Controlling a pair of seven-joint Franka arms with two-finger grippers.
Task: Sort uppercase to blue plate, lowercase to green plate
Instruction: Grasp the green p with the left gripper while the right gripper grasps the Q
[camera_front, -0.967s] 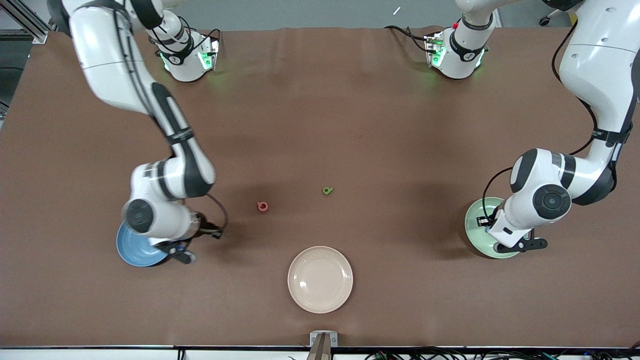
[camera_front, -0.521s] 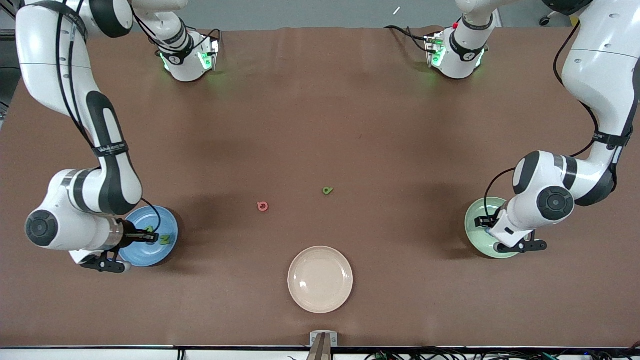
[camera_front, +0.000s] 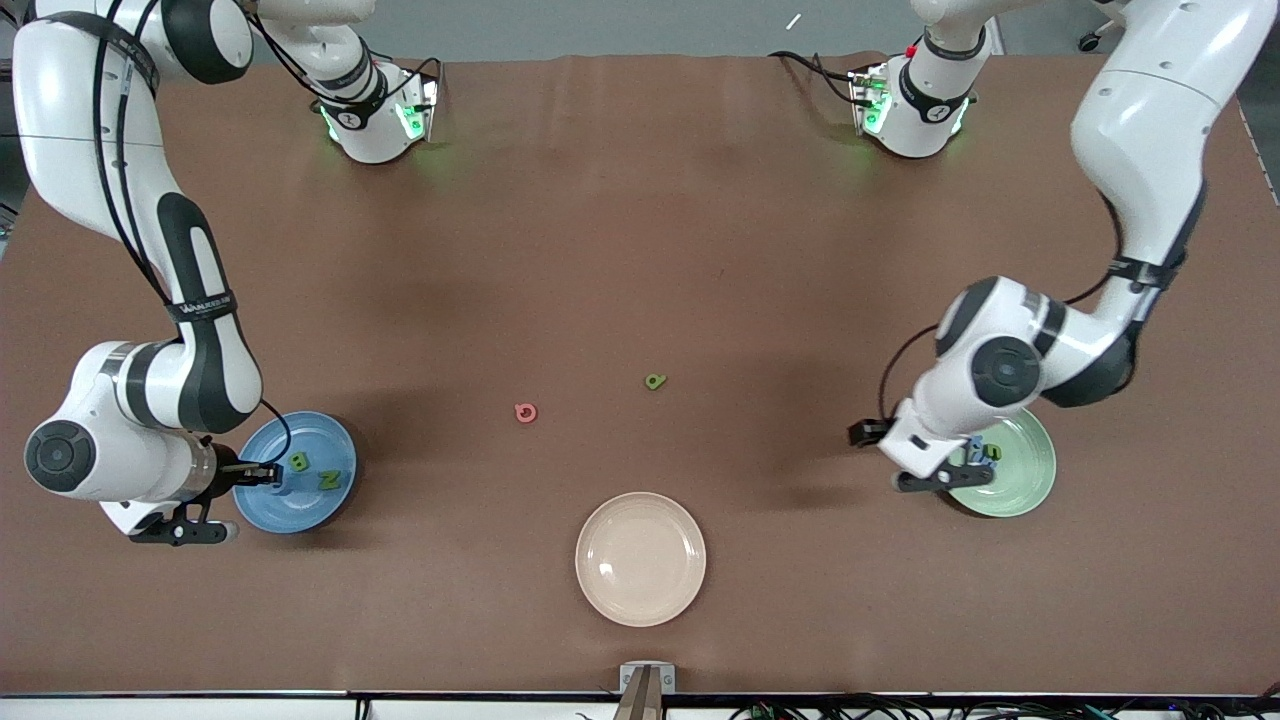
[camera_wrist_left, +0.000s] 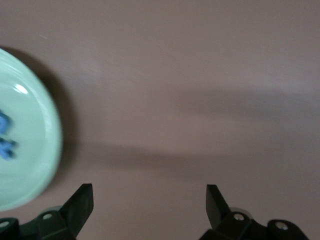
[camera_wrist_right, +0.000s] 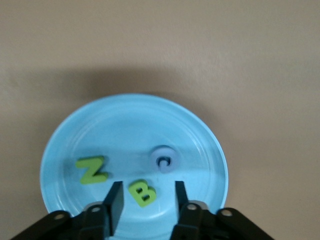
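The blue plate lies near the right arm's end of the table and carries a green B and a green N. A blue ring letter lies beside them. My right gripper hovers open over this plate, its fingers clear of the B on both sides. The green plate holds blue letters and a green one. My left gripper is open and empty over bare table beside that plate. A red round letter and a green a lie mid-table.
A cream plate sits nearer the front camera than the two loose letters. The brown table stretches between the two arms' bases.
The right gripper reached the blue plate, opened and left the blue ring letter lying there. The left gripper opened and moved off the green plate toward the table's middle, uncovering its letters.
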